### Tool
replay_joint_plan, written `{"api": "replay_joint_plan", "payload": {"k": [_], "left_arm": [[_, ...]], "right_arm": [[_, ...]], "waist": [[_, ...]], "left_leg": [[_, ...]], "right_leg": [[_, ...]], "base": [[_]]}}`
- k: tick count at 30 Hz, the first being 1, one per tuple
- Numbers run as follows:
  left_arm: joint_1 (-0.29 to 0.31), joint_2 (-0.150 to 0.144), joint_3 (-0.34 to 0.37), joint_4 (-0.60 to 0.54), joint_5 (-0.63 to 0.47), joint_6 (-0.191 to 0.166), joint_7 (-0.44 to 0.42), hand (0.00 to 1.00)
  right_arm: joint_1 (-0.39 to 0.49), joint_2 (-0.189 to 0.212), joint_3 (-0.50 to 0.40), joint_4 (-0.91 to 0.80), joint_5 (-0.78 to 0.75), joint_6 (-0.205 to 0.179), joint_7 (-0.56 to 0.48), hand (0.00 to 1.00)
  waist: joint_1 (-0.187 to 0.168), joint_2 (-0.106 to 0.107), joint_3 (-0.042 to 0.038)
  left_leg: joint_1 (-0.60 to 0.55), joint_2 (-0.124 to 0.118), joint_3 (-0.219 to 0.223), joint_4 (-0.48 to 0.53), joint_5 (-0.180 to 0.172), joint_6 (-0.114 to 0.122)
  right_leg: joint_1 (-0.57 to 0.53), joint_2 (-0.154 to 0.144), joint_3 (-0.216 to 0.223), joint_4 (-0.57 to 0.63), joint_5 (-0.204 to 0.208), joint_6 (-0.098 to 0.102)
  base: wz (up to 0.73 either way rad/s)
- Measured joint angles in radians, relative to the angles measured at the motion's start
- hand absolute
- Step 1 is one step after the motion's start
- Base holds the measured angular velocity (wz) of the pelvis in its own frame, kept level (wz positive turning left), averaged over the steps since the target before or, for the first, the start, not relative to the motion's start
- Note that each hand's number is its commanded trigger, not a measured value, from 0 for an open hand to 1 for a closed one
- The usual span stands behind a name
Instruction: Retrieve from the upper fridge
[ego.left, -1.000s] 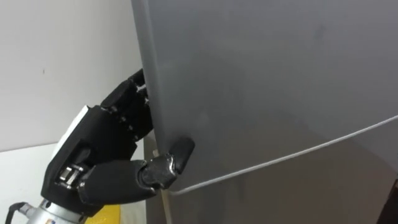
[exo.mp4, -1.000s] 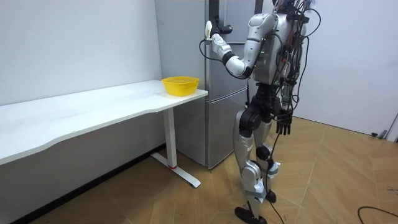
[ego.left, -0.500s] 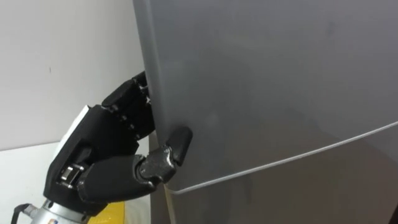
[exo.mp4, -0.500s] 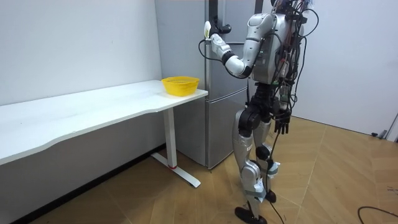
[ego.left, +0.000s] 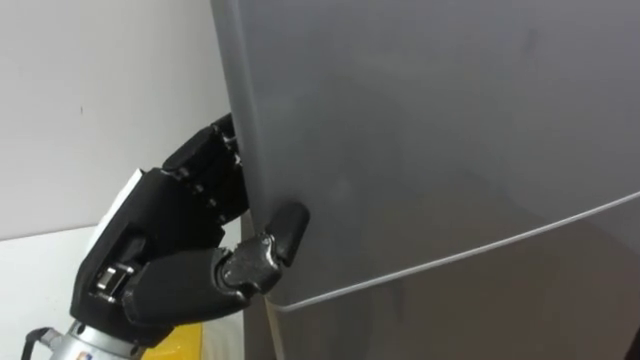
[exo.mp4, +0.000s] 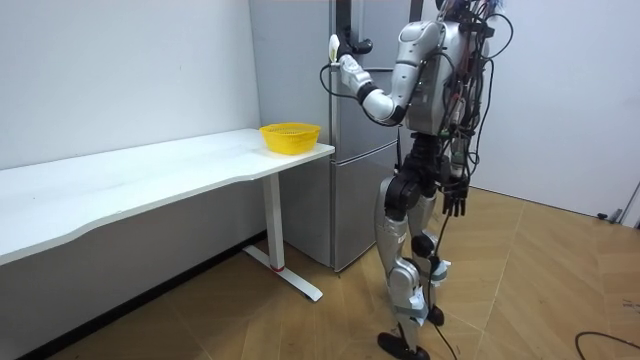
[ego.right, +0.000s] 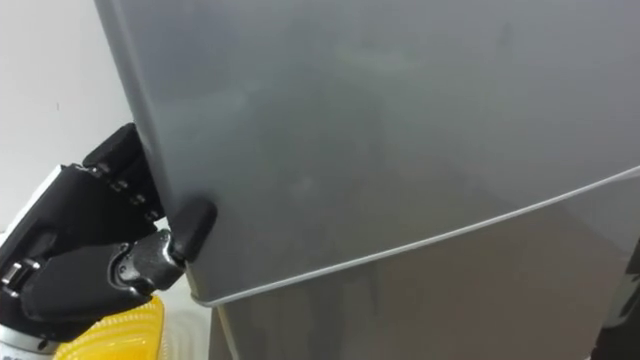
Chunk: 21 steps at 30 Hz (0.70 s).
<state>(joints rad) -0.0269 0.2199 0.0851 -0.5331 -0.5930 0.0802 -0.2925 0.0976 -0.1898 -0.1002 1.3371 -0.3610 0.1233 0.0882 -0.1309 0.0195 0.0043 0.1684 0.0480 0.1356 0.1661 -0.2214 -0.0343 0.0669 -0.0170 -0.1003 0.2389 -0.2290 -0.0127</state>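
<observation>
1. Left of the tall grey two-door fridge stands a long white table. A round yellow mesh basket sits on the table end nearest the fridge.
2. At the left edge of the fridge's smooth grey upper door, the robot's black left hand pinches that edge. Its fingers reach round behind the edge and out of sight, and its thumb presses flat on the door's front, just above the pale seam that parts this door from the grey lower door.
3. The robot stands upright directly in front of the fridge. Its right hand hangs by its hip on the fridge's right side, idle and too small here to tell how it is set.
4. Judged step: the opening one. The grasp on the door is made, but the door looks shut or barely cracked. Whatever is to be fetched sits behind the upper door, unseen, and neither hand carries it.
5. The next move likely calls for a steady pull that swings the door edge out from the fridge while the pinch holds, since the smooth panel gives the thumb little purchase. After that the right hand can reach inside.
</observation>
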Motion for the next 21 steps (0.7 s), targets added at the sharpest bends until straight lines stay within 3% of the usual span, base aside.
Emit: {"api": "replay_joint_plan", "payload": {"k": [3, 6, 10, 14, 17, 21], "left_arm": [[0.000, 0.005, -0.012, 0.000, -0.025, -0.002, -0.001, 0.00], [-0.008, 0.010, -0.067, 0.000, -0.026, -0.002, -0.024, 0.00], [-0.021, 0.012, -0.070, -0.001, -0.030, -0.012, -0.020, 0.00], [-0.023, 0.017, -0.081, 0.000, -0.041, -0.027, -0.022, 0.00], [-0.023, 0.025, -0.096, 0.000, -0.068, -0.035, -0.023, 0.00], [-0.023, 0.026, -0.102, 0.000, -0.073, -0.036, -0.023, 0.00]], "right_arm": [[-0.008, 0.000, 0.000, -0.005, 0.000, -0.001, -0.004, 0.00], [-0.020, -0.002, 0.000, -0.001, -0.001, -0.002, -0.007, 0.00], [-0.020, -0.010, -0.001, -0.002, -0.003, -0.004, -0.012, 0.00], [0.000, -0.010, -0.001, -0.003, 0.004, -0.003, -0.008, 0.00], [0.004, -0.010, -0.001, -0.003, 0.005, 0.000, 0.000, 0.00], [0.010, -0.010, -0.001, 0.003, 0.009, 0.001, 0.005, 0.00]], "waist": [[-0.001, -0.005, -0.0056], [-0.007, -0.014, -0.0062], [-0.017, -0.010, -0.0049], [-0.040, 0.001, 0.0006], [-0.060, 0.014, 0.0050], [-0.077, 0.031, 0.0039]], "left_leg": [[-0.001, 0.000, 0.004, 0.000, 0.000, 0.000], [-0.001, -0.001, 0.008, 0.000, 0.000, 0.000], [-0.003, -0.004, 0.034, -0.001, 0.000, 0.000], [-0.007, -0.006, 0.059, -0.002, -0.002, 0.003], [-0.010, -0.007, 0.076, -0.002, -0.012, 0.020], [-0.019, -0.009, 0.084, -0.003, -0.021, 0.034]], "right_leg": [[-0.002, 0.001, 0.010, -0.002, 0.001, 0.002], [-0.005, 0.002, 0.022, -0.003, 0.005, 0.003], [-0.012, 0.004, 0.052, -0.012, 0.020, 0.011], [-0.014, 0.002, 0.073, -0.023, 0.040, 0.020], [-0.017, 0.001, 0.084, -0.024, 0.044, 0.027], [-0.024, 0.002, 0.098, -0.033, 0.052, 0.037]], "base": [[-0.05], [-0.09], [-0.13], [-0.03], [0.00], [-0.02]]}}
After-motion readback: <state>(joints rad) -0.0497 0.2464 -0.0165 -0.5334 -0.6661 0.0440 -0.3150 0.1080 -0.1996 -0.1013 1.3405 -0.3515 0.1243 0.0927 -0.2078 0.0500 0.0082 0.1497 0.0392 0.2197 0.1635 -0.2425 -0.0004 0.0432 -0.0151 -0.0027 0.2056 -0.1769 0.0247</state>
